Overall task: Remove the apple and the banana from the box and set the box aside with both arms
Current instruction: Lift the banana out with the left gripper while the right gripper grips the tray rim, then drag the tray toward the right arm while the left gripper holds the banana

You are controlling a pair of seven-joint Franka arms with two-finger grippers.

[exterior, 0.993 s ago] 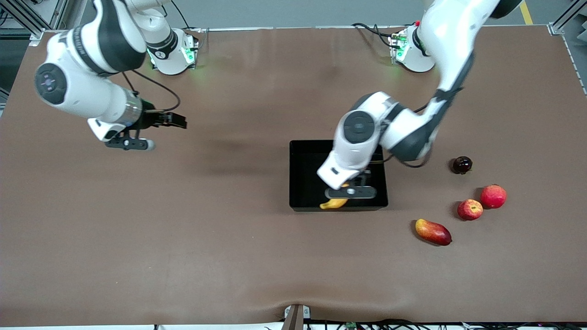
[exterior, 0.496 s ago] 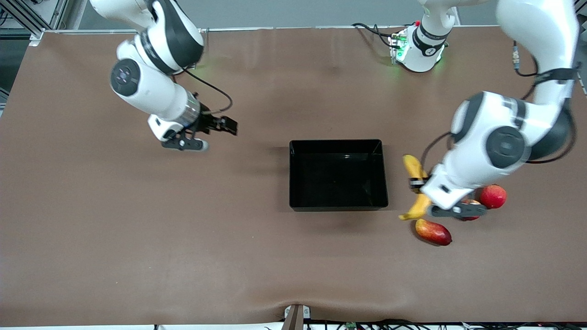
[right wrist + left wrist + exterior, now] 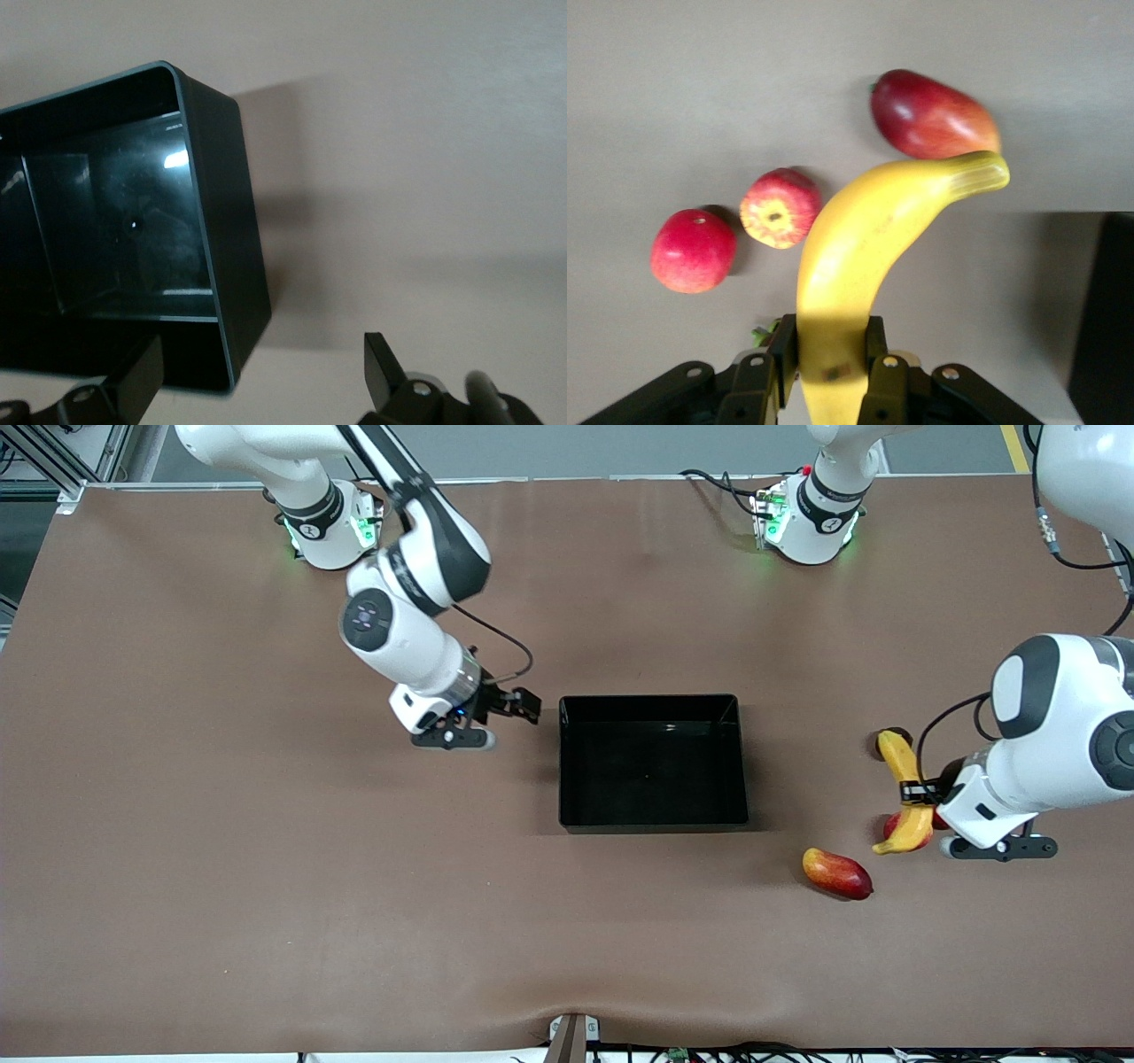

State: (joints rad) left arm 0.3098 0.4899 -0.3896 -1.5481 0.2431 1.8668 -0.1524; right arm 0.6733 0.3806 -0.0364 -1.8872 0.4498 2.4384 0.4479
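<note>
glossy black tray [image 3: 653, 762], shallow, low upright walls, sits mid-table, empty; long curved smooth yellow banana [image 3: 902, 793] clamped between fingers of left gripper [image 3: 921, 794], up over small streaked red apple [image 3: 778, 207] near left arm's table edge; plain round red fruit [image 3: 693, 250] beside apple; oblong red-yellow mango [image 3: 836, 873] toward front edge; right gripper [image 3: 512, 707] fingers spread wide, empty, beside tray wall; matte brown tabletop [image 3: 266, 868]

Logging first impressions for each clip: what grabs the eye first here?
The yellow banana clamped in the left pincer, held in the air over the small apple at the left arm's end of the table. Next, the empty black box mid-table, with the open right pincer by its wall.
</note>
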